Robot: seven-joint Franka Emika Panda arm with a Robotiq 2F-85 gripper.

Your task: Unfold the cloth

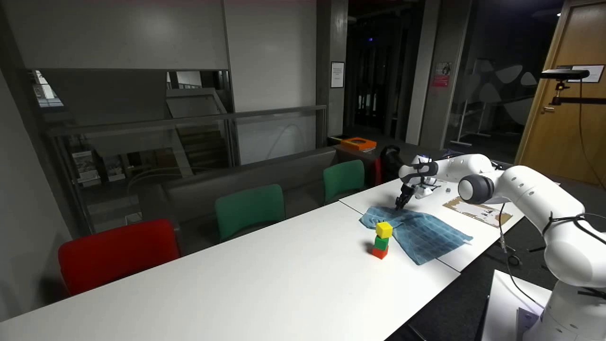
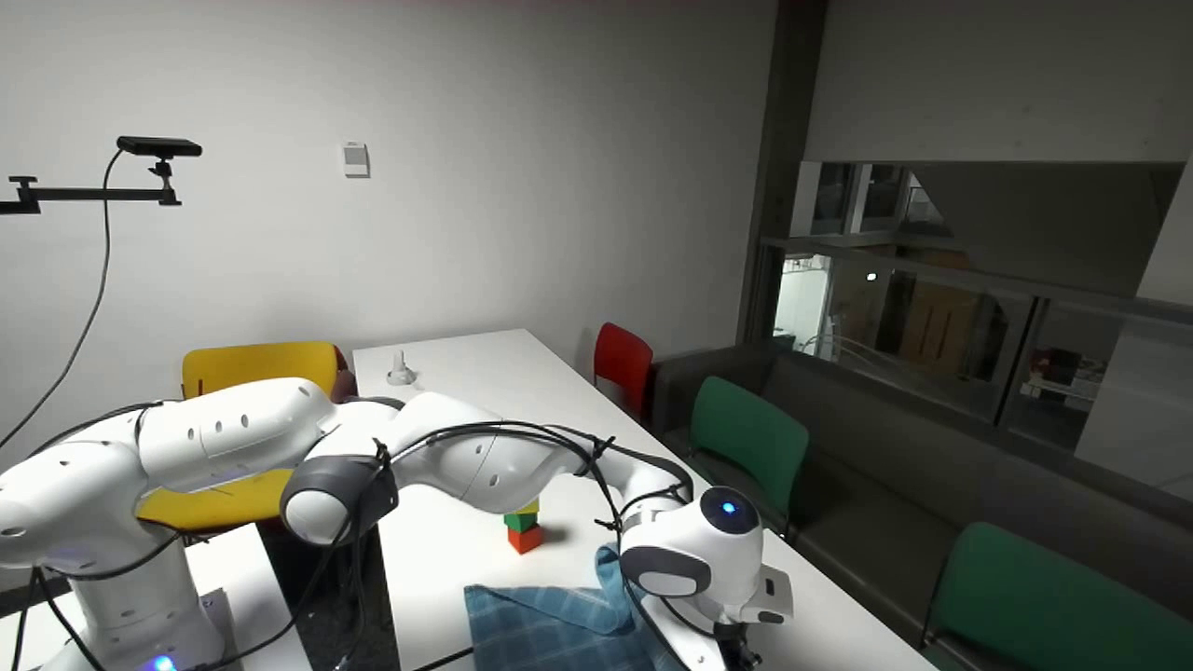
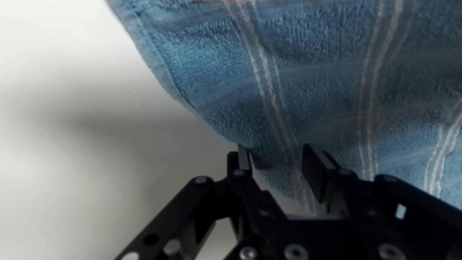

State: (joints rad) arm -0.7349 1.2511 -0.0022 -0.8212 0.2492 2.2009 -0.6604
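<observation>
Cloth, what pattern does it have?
Blue cloth with pale stripes crossed by fainter bands; it shows best in the wrist view.

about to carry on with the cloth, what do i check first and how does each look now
1. Pincer at the cloth: ok, some of it shows between the fingers in the wrist view.
2. Fingers closed on it: not ok, they stand apart.
3. Number of layers between them: cannot tell.
4. Cloth spread flat: not ok, a fold shows in an exterior view.
5. Blocks apart from the cloth: ok, table shows between them in an exterior view.
</observation>
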